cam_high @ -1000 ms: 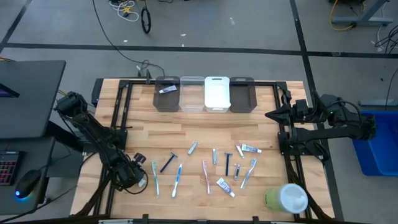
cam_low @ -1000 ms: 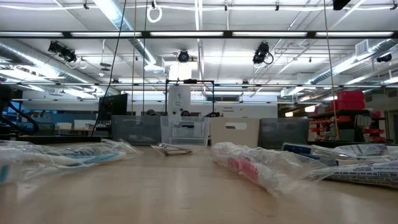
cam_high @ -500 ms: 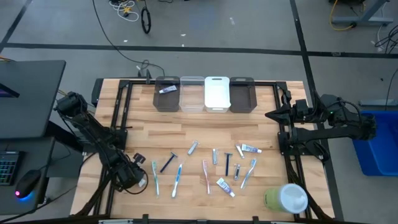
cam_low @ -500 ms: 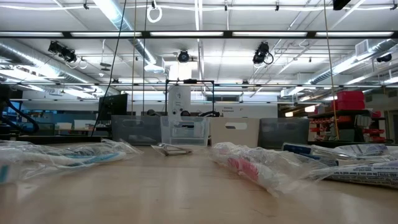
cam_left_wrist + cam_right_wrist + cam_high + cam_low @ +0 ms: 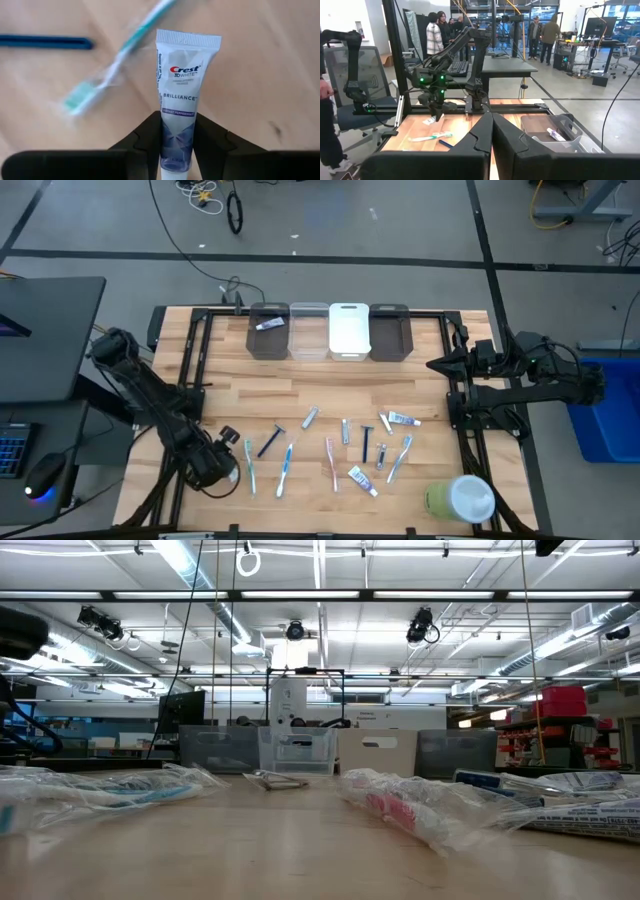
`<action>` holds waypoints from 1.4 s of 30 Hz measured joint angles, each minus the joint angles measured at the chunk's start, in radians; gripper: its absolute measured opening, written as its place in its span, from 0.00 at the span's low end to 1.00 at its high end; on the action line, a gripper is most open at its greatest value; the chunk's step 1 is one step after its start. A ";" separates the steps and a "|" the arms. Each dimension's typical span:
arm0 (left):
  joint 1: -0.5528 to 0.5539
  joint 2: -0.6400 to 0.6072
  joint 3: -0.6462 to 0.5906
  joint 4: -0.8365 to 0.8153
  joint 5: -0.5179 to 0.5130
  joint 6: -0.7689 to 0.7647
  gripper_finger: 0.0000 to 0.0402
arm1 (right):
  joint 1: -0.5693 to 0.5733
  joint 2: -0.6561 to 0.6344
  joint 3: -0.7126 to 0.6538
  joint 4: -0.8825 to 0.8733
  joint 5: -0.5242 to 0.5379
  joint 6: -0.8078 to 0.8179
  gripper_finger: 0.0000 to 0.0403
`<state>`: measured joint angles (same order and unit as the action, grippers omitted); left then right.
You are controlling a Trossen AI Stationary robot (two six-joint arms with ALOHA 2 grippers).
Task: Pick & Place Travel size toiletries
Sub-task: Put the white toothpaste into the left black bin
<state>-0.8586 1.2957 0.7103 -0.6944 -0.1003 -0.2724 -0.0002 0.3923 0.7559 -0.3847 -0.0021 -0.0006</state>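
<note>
My left gripper (image 5: 177,119) is shut on a white-and-blue Crest toothpaste tube (image 5: 184,70), near the table's left near corner (image 5: 215,468). The right wrist view shows it from afar, with the tube (image 5: 430,120) above the wood. Other toiletries lie flat on the table: toothbrushes (image 5: 285,468), a pink one (image 5: 332,463), a dark blue razor (image 5: 268,442), small tubes (image 5: 309,417). One tube (image 5: 268,325) lies in the leftmost bin. My right gripper (image 5: 432,365) waits shut at the table's right edge. My left gripper pinches the toothpaste tube between its two fingers on the tube's lower body (image 5: 177,132), near the cap end. The crimped flat end (image 5: 188,39) sticks out past the fingertips. The tube is lifted clear of the table.
Four bins stand in a row at the far edge: two dark (image 5: 268,332) (image 5: 389,332), one clear (image 5: 309,332), one white (image 5: 349,330). A large green-and-white round container (image 5: 462,498) lies at the right near corner. People stand in the room beyond the table (image 5: 436,37).
My left gripper has risen with the tube: a dark blurred part of the arm now shows at the upper left of the low view, where nothing showed before. The toiletries on the table have not moved.
</note>
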 joint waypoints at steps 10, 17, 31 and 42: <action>0.154 -0.065 0.010 -0.031 -0.002 0.053 0.26 | 0.000 0.000 0.000 0.000 0.000 0.000 0.03; 0.293 -0.087 0.062 -0.036 -0.081 0.146 0.26 | 0.000 0.000 0.000 0.000 0.000 0.000 0.03; 0.586 -0.087 0.244 -0.021 -0.230 0.166 0.27 | 0.000 0.000 0.000 0.000 0.000 0.000 0.03; 0.823 -0.086 0.306 0.019 -0.263 0.191 0.27 | 0.000 0.000 0.000 0.000 0.000 0.000 0.03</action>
<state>-0.0360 1.2098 1.0168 -0.6749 -0.3628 -0.0812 0.0002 0.3923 0.7559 -0.3847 -0.0021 -0.0002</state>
